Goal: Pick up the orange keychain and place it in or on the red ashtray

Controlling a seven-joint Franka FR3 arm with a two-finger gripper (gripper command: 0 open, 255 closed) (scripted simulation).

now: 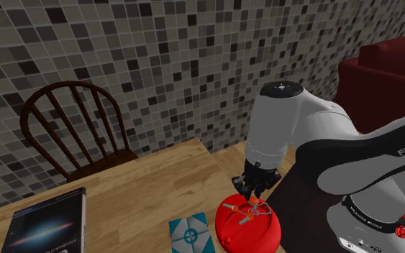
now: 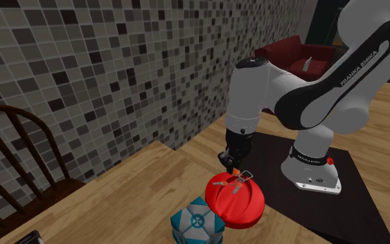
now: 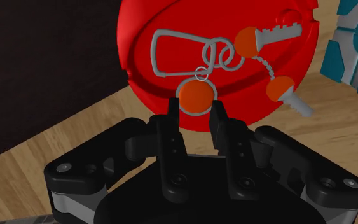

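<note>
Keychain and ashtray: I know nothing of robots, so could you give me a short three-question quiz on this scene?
1. True or false: the gripper clasps the keychain by its orange disc.
2. What lies straight beneath the gripper? A) book B) ashtray C) chair
3. In the wrist view, how many orange parts does the keychain have?
Key: 1 true; 2 B; 3 three.
</note>
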